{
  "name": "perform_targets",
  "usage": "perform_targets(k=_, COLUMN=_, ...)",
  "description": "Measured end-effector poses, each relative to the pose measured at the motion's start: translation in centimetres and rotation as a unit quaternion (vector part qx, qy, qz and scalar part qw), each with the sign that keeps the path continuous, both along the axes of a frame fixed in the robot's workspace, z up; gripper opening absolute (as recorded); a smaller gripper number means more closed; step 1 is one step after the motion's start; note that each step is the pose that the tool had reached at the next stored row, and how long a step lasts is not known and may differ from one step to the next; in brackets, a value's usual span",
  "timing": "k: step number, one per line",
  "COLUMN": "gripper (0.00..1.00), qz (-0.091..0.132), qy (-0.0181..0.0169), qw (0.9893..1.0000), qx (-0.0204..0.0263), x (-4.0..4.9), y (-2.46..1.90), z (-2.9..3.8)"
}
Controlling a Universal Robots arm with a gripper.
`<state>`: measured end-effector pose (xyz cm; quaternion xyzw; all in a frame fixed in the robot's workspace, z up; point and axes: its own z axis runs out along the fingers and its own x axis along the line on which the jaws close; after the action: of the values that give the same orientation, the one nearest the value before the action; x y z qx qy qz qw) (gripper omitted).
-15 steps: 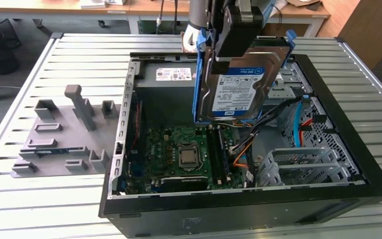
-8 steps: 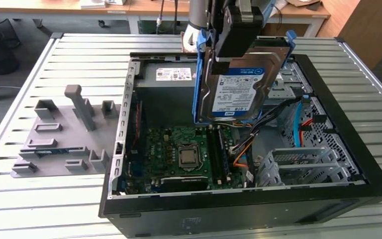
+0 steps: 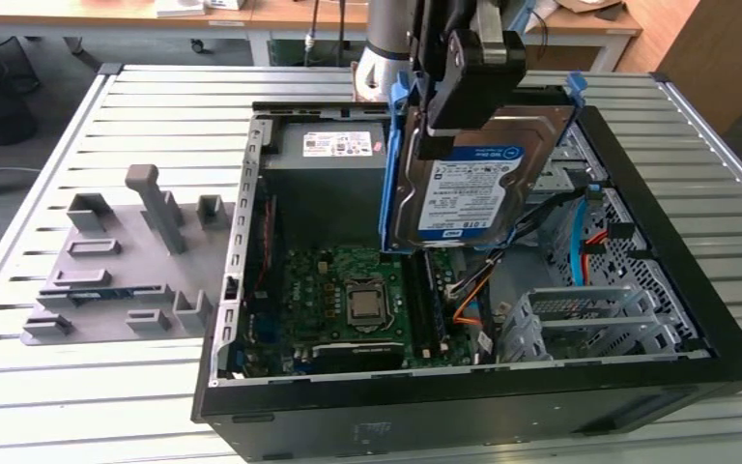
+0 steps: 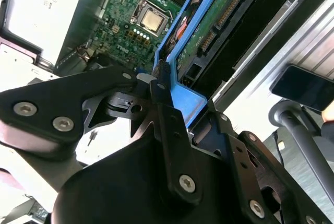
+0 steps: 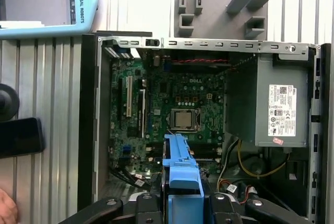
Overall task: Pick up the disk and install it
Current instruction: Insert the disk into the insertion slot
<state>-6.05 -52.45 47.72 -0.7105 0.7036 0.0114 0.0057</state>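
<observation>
I'm holding the disk (image 3: 481, 188) upright over the open PC case (image 3: 448, 401), gripper (image 3: 459, 128) jaws clenching its blue bracket (image 5: 181, 169) at the top edge. Disk is hanging over the mobo (image 3: 345, 300), on the exterior view's right of the PSU (image 3: 326, 164), label facing near.

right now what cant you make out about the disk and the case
Exterior view: the disk hides the case interior behind it; the gripper covers its top edge.
First wrist view: disk is edge-on, label unseen.
Second wrist view: gripper body hides the disk's near end.
</observation>
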Motion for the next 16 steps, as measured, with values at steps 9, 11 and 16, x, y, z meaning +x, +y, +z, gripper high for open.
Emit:
perform_targets(k=9, gripper=0.36, qz=0.000, qy=-0.0011, qw=1.0000, qx=0.0002, x=2.31, y=-0.81, z=-0.30)
perform_targets(k=11, gripper=0.36, qz=0.000, qy=-0.0011, qw=1.0000, qx=0.0002, x=2.87, y=-0.84, z=-0.41)
perform_targets(k=16, gripper=0.36, qz=0.000, qy=-0.0023, qw=1.0000, qx=0.0001, x=3.12, y=-1.15, z=-0.65)
